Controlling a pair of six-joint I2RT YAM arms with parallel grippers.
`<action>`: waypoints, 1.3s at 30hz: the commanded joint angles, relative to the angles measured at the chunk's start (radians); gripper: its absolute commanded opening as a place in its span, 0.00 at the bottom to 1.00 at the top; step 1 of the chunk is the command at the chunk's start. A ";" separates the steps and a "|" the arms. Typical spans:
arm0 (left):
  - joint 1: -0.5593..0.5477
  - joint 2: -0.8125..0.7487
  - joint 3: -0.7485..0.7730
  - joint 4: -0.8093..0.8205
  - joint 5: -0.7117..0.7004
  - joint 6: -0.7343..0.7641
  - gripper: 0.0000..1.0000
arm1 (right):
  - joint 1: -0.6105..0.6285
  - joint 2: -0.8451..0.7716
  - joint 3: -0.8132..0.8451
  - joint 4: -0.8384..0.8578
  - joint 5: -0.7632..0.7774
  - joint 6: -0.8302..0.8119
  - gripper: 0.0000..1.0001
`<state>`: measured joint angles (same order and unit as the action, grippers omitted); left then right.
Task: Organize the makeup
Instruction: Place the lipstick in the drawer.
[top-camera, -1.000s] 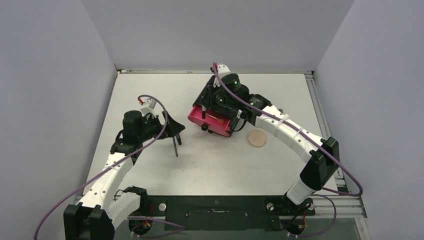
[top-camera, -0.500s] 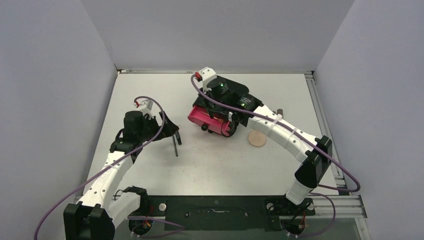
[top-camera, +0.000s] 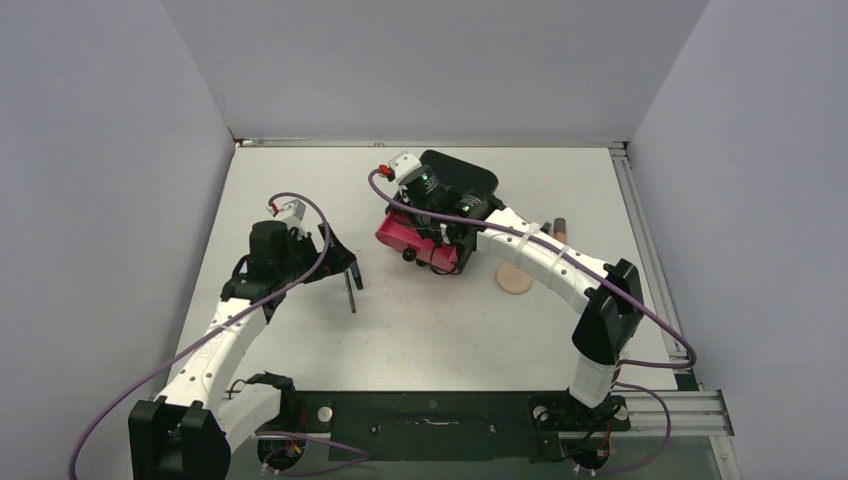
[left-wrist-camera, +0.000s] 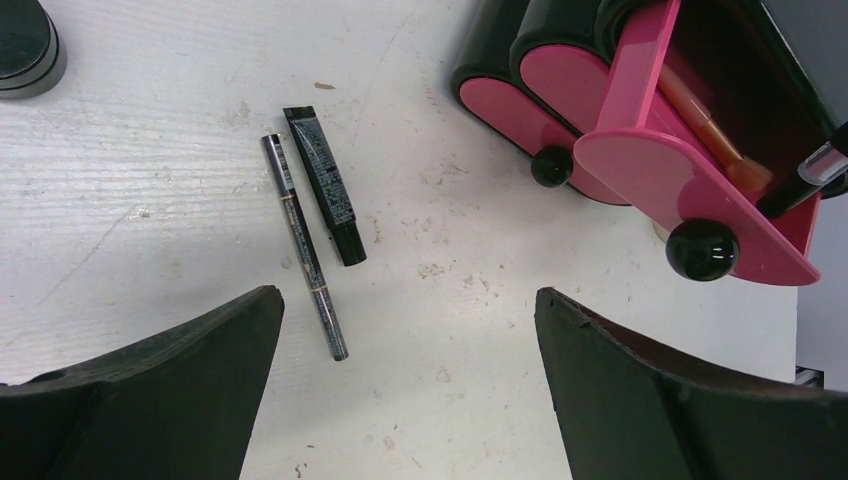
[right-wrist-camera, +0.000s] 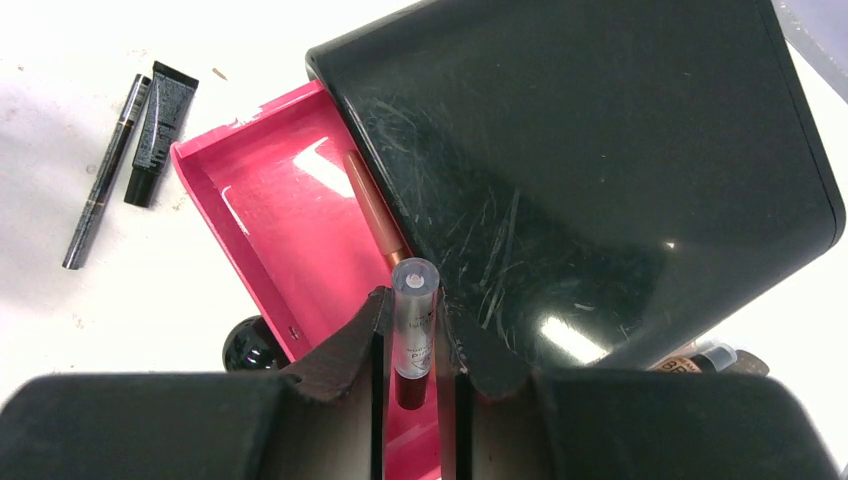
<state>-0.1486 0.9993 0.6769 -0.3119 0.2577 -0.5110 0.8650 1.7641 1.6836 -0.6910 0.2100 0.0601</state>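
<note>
Above open pink drawer, right claw pinching clear-capped tube — left claw spread wide

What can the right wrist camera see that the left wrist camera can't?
Only the right wrist view shows the cabinet's scratched black top and a tan tube beside it. Only the left wrist view shows the black round jar and the left gripper, open. Both show the open pink drawer holding the orange-handled brush, plus the thin pencil and black tube lying side by side.
</note>
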 joint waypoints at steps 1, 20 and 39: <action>0.004 0.010 0.053 0.009 -0.009 0.014 0.94 | 0.004 0.014 0.059 0.004 -0.009 -0.014 0.07; 0.006 0.041 0.062 -0.012 -0.017 0.012 0.93 | 0.006 0.132 0.173 -0.116 0.013 -0.041 0.12; 0.009 0.102 0.078 -0.053 -0.033 0.013 0.91 | 0.012 0.139 0.217 -0.123 0.026 -0.033 0.27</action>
<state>-0.1474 1.0874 0.7036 -0.3489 0.2455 -0.5110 0.8745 1.9095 1.8462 -0.8249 0.1967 0.0273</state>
